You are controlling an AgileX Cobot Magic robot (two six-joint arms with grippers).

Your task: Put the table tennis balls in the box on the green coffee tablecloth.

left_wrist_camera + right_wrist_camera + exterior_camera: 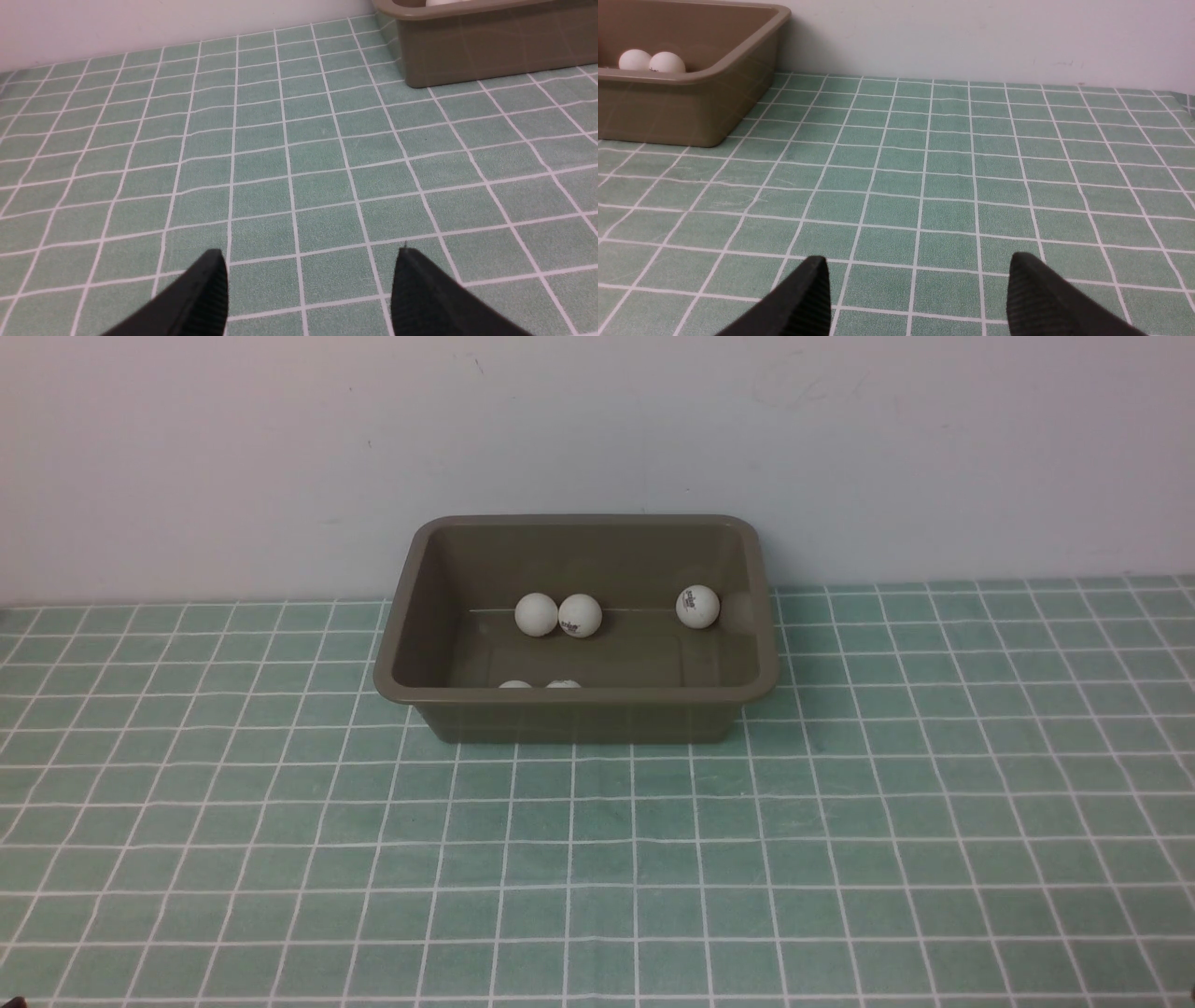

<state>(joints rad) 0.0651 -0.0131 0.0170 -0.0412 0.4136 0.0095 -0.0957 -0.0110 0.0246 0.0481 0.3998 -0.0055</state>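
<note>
The olive-brown box (401, 644) stands on the green coffee tablecloth (597, 859) against the back wall. Several white table tennis balls lie inside it: a touching pair (536, 614) at the back, one with a dark logo (697, 607) at the back right, and two (515, 685) peeking over the near rim. Neither arm shows in the front view. My left gripper (310, 256) hovers open over bare cloth, the box (490, 51) well ahead of it. My right gripper (917, 263) is open too, empty, with the box (691, 107) and two balls (635, 59) far off.
A plain white wall (597, 429) rises right behind the box. The gridded cloth stretches wide to both sides and toward the robot, with no other objects on it.
</note>
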